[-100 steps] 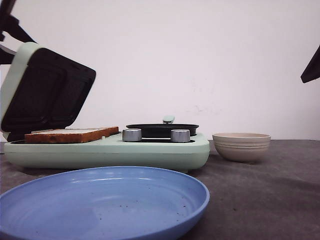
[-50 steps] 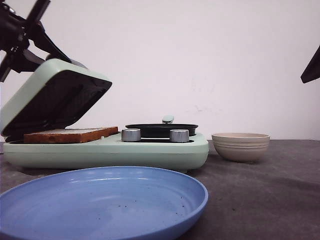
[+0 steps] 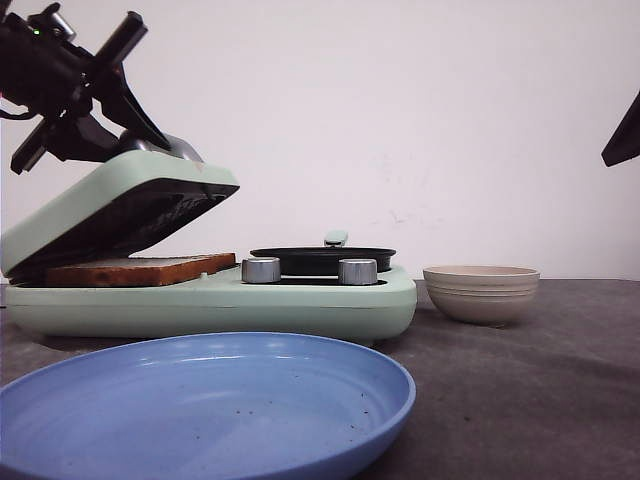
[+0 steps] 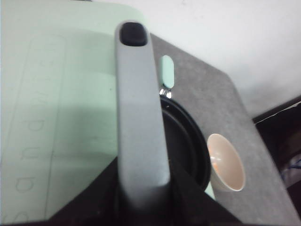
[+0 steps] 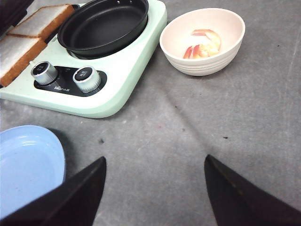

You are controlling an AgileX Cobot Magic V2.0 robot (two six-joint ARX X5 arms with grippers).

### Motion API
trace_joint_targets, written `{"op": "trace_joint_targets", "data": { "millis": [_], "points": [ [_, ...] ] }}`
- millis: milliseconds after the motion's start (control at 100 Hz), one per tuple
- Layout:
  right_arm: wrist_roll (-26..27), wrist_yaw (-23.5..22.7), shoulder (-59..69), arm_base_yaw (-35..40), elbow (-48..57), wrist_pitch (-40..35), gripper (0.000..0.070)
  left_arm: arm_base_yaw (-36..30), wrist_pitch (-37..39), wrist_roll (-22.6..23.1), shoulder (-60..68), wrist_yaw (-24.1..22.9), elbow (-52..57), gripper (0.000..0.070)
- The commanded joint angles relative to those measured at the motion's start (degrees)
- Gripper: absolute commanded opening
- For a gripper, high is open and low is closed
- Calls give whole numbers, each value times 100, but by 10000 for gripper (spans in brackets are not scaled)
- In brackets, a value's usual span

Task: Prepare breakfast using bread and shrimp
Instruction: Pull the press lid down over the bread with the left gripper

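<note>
Two bread [image 5: 29, 32] slices, shrimp [image 5: 203, 44] visible from the wrists only

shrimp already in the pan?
No. In the right wrist view the black pan is empty, and the shrimp sit in the beige bowl beside the cooker.

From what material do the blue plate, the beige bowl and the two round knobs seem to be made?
The wide blue plate looks like matte plastic, with soft sheen and faint rings. The beige ribbed bowl looks like matte plastic or bamboo fibre; I cannot tell which. The two round knobs look like brushed metal, silver with bright highlights, possibly metallised plastic.
</note>
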Motion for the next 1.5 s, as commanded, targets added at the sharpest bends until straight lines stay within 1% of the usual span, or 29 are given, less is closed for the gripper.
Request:
{"op": "trace_joint_targets", "data": {
  "millis": [0,110,320,830,1160,1260,1350,1380,1450,1490],
  "points": [
    [61,-2,13,31,13,46,410,68,-691,136,236,-415,-181,10],
    [61,-2,13,31,13,46,409,-55,-804,293,236,-605,-181,10],
    [61,-4,13,31,13,46,410,-240,-887,400,238,-826,-181,10],
    [63,-20,13,35,13,24,409,-632,-907,479,546,-885,-179,11],
    [63,-17,13,35,13,-111,410,-667,-922,553,625,-883,-170,11],
    [63,-17,13,35,13,-109,410,-667,-916,658,625,-881,-170,13],
    [63,-17,13,35,13,-111,410,-667,-909,675,625,-852,-170,61],
    [63,-17,13,35,13,-111,410,-667,-907,675,625,-811,-170,106],
    [63,-17,13,35,13,-111,410,-667,-905,673,625,-767,-170,257],
    [63,-15,13,35,13,-111,410,-667,-907,675,625,-769,-162,326]
  ]
}}
